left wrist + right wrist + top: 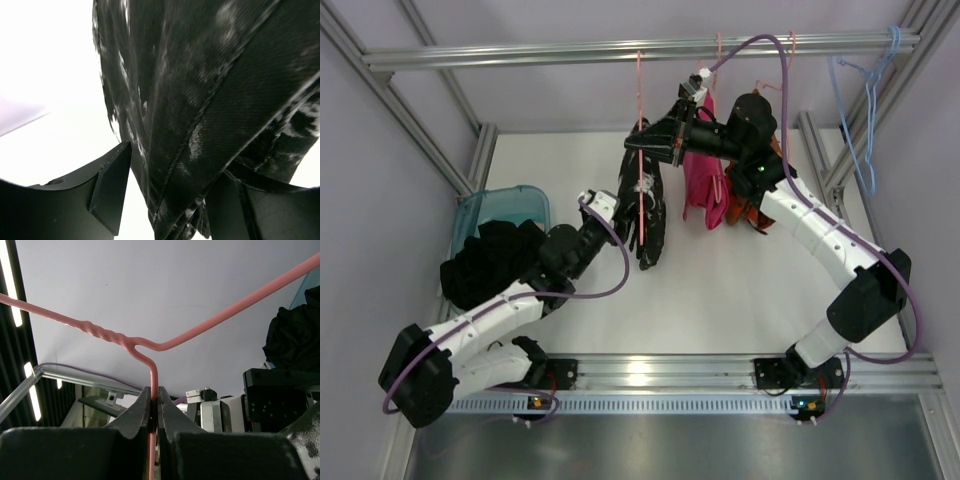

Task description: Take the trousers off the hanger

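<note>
The trousers (pixel 655 215) hang draped over the pale-pink hanger (pixel 640 90), which is hooked on the metal rail (pixel 520 55) across the far side of the frame, left of the middle. The speckled black bundle drops towards the white tabletop (pixel 740 290). The right gripper (pixel 642 140) reaches in from the right, and in its wrist view it (pixel 154 395) is clenched on the thin wire of the hanger (pixel 154 375), just below the twisted neck. The left gripper (pixel 623 222) comes up from the near left to the lower part of the garment. In its wrist view the trousers (pixel 210 100) fill most of the gap between the two fingers (pixel 112 190), which stand on either side of the fabric; I cannot tell whether they are pressing on it. Just right of the trousers hangs a magenta-pink garment (pixel 705 190). At the left edge, a blue bin (pixel 520 200) holds plain black clothes (pixel 490 262). Light-blue hangers (pixel 868 110) hang at the far right.
</note>
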`<control>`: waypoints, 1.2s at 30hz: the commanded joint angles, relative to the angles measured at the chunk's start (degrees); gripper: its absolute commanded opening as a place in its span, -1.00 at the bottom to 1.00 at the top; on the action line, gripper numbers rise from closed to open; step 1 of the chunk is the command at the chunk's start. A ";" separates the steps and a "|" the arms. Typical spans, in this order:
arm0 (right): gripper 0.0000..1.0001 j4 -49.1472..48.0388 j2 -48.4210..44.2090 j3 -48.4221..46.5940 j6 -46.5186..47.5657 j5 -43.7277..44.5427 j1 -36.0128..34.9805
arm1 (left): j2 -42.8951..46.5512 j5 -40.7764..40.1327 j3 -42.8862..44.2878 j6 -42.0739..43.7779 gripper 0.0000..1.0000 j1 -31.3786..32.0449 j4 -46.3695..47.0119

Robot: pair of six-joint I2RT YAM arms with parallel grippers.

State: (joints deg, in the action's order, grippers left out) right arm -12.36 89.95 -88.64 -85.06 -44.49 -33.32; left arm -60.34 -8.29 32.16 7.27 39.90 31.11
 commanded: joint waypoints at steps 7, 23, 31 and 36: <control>-1.00 -9.00 -4.52 -3.64 1.21 -0.25 -0.17 | 2.42 1.09 0.97 1.17 0.25 -0.26 1.41; -1.00 -9.09 -4.70 -3.47 1.30 -0.51 -0.17 | 3.29 1.26 1.32 1.17 0.33 -0.26 0.62; -1.00 -9.44 -4.52 -3.65 1.12 -0.69 0.01 | 3.47 0.91 1.50 1.43 0.36 -0.35 0.09; -1.00 -9.88 -4.43 -3.73 0.86 -0.69 0.01 | 1.98 0.56 2.20 1.43 0.36 -0.44 0.26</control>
State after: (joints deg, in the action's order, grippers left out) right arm -12.38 89.95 -88.64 -85.08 -44.91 -33.26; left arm -58.15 -7.53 32.16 8.12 39.77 29.76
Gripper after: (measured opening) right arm 0.028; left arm 0.681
